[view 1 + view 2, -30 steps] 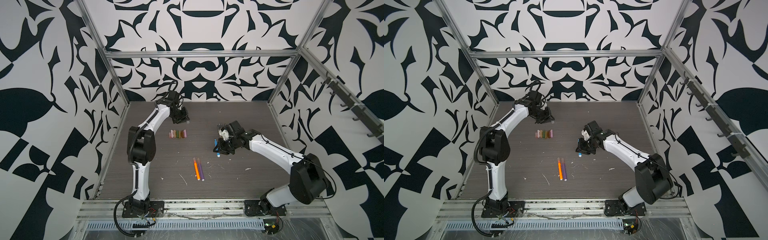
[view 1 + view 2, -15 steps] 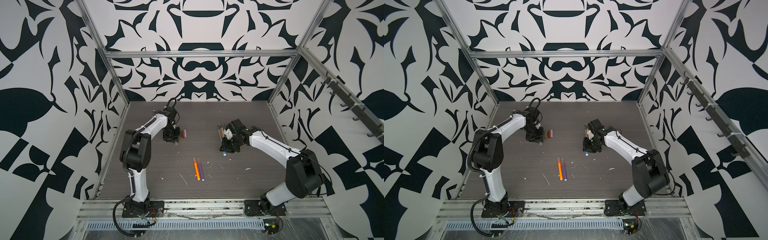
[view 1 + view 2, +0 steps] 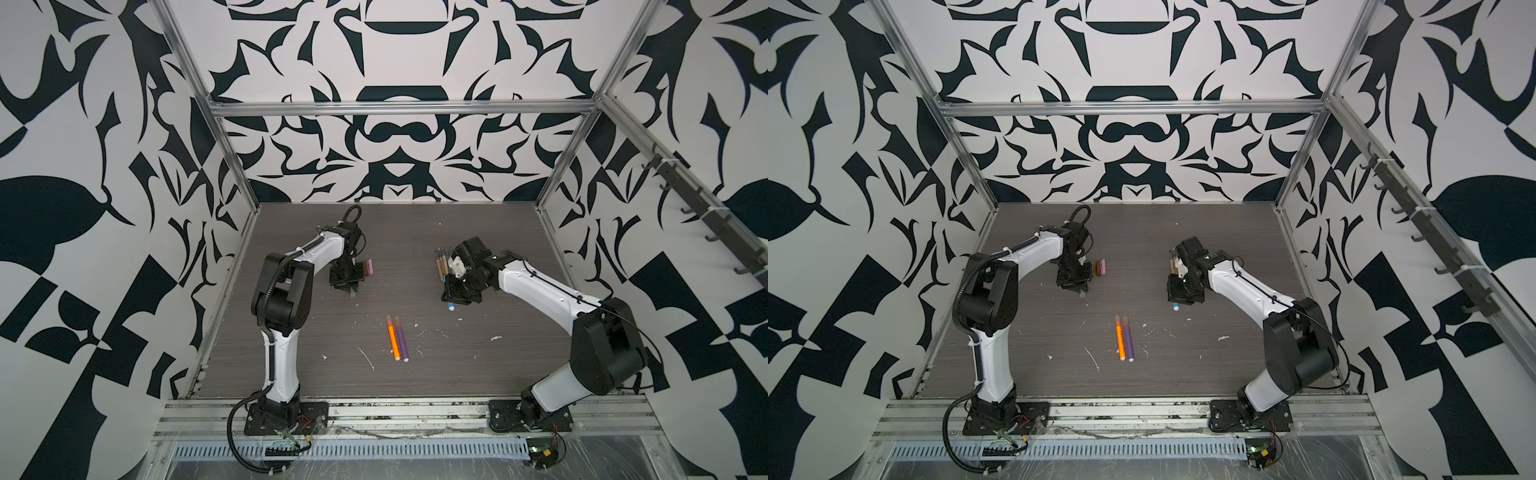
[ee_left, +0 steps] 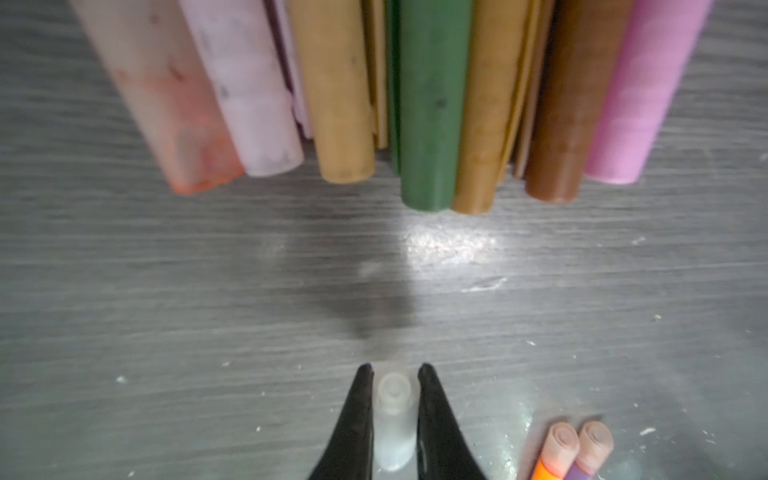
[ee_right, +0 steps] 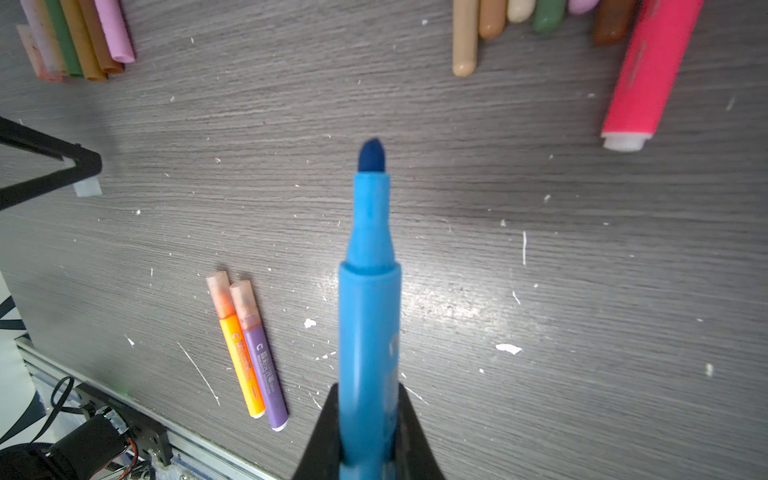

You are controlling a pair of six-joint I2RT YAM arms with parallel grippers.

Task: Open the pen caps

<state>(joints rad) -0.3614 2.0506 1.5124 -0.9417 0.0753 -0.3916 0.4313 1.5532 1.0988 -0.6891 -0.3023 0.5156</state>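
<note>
Left gripper clenched on frosted translucent plastic cap, near row of loose coloured caps. Right gripper grasps uncapped blue felt-tip marker. Better: lower cap flat, parallel to row, release gently.

Bright, even light throughout. Glare whitens the tabletop in both wrist views; the near pen caps look soft.
</note>
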